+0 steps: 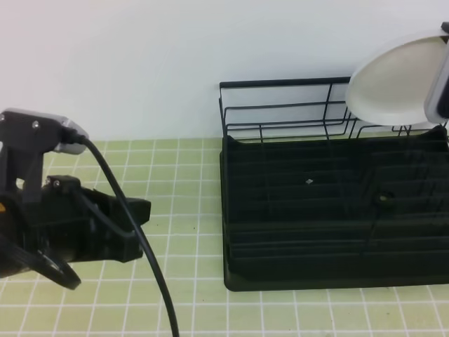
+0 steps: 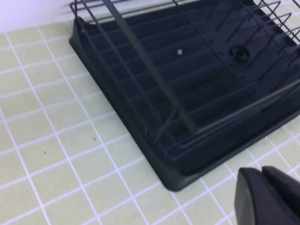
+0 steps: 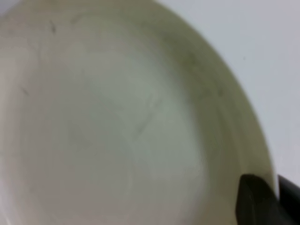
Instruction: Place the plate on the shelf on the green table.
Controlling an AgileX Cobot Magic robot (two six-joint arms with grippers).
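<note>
Above the back right corner of the black ribbed wire dish rack (image 1: pixel 330 210), the right end effector (image 3: pixel 274 199) (clamped on the rim) is holding the plain white round plate (image 1: pixel 396 77) tilted; rack slots are lying directly below.

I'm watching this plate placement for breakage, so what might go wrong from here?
The plate hangs tilted above the back right corner of the black rack, pinched only at its rim by the right gripper; it may slip out.

Lowered from there, it might catch the wire back rail or the dividers instead of sliding between them.
</note>
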